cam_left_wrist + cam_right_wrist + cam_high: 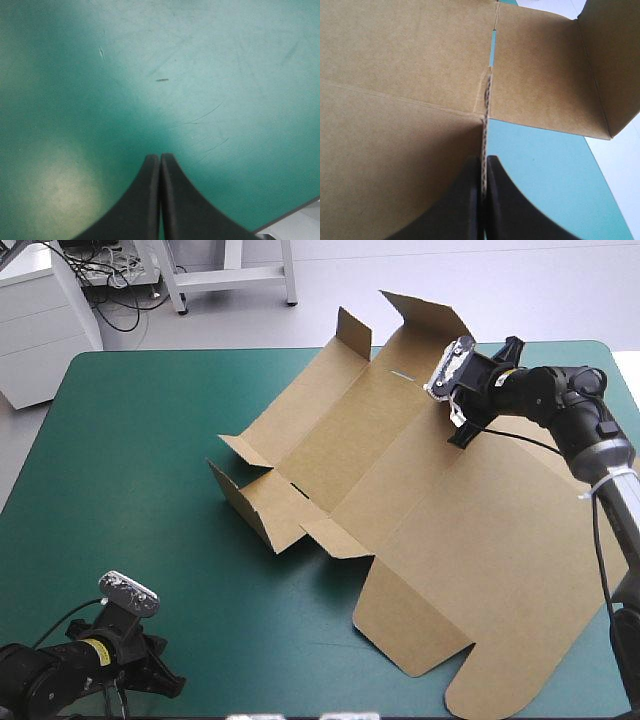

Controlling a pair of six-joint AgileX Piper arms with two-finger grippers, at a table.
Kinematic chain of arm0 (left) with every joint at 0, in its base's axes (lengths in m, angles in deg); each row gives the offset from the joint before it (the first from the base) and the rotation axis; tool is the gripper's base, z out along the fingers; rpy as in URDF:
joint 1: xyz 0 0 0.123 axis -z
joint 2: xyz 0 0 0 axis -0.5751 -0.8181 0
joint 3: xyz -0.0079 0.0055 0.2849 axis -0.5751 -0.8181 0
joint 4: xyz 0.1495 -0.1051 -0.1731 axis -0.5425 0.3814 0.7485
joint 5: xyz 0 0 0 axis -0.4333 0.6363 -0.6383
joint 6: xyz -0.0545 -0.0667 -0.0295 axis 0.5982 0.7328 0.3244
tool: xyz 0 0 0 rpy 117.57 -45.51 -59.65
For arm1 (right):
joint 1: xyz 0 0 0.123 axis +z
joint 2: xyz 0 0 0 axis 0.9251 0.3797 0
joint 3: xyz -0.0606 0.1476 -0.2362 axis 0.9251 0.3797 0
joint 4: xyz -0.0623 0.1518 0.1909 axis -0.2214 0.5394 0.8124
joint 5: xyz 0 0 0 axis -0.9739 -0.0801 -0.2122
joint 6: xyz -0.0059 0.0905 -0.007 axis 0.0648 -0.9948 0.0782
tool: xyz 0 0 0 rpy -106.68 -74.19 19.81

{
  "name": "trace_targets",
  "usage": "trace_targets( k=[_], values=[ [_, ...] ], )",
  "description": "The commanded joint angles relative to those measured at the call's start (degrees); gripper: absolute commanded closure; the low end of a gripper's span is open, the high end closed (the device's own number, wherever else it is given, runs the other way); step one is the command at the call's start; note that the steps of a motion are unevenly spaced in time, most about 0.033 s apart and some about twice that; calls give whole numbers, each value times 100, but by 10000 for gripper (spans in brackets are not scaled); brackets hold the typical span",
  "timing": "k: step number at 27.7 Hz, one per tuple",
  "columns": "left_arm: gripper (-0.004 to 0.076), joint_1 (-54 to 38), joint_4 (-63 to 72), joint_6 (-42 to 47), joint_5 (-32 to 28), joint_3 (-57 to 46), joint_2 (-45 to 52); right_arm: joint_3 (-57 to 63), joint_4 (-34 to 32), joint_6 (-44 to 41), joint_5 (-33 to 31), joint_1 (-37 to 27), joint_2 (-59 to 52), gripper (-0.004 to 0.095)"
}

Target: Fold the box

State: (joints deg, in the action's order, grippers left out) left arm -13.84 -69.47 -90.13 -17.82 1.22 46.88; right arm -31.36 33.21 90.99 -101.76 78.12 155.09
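The brown box (400,470) lies as a cut sheet across the middle and right of the teal-green cover (130,490). Its far flaps (425,315) and a near-left wall (245,505) stand raised. The wide lid panel (500,580) lies flat toward the near right. My right gripper (462,426) reaches in from the right at the sheet's far right part. In the right wrist view its black fingers (484,159) are shut on a thin board edge of the box (410,60). My left gripper (165,680) rests at the near-left corner, shut (160,156) and holding nothing, over bare cover (200,60).
The table's edge (290,217) runs close beside the left gripper. Bare teal-green cover stretches along the left side and near edge. The box's lid reaches almost to the near-right edge of the table (520,710).
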Motion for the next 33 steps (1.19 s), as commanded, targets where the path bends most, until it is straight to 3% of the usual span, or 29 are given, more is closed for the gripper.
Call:
trace_targets(
  k=[1,4,9,18,25,33],
  values=[
    [756,2,73,46,-238,117,-16,-254,898,1194,396,-4,-129,930],
    [756,2,73,46,-367,165,-16,-254,1327,1915,396,111,-106,930],
    [756,2,73,46,-458,611,-16,-254,1400,2604,422,494,-78,930],
    [756,2,-49,46,-458,1647,-16,-254,1421,2704,515,1112,223,931],
    [756,2,-327,46,-447,2011,-16,-254,1695,3267,633,1635,483,931],
    [756,2,-327,46,-447,2183,-16,-243,2171,3467,755,1710,688,931]
  ],
)
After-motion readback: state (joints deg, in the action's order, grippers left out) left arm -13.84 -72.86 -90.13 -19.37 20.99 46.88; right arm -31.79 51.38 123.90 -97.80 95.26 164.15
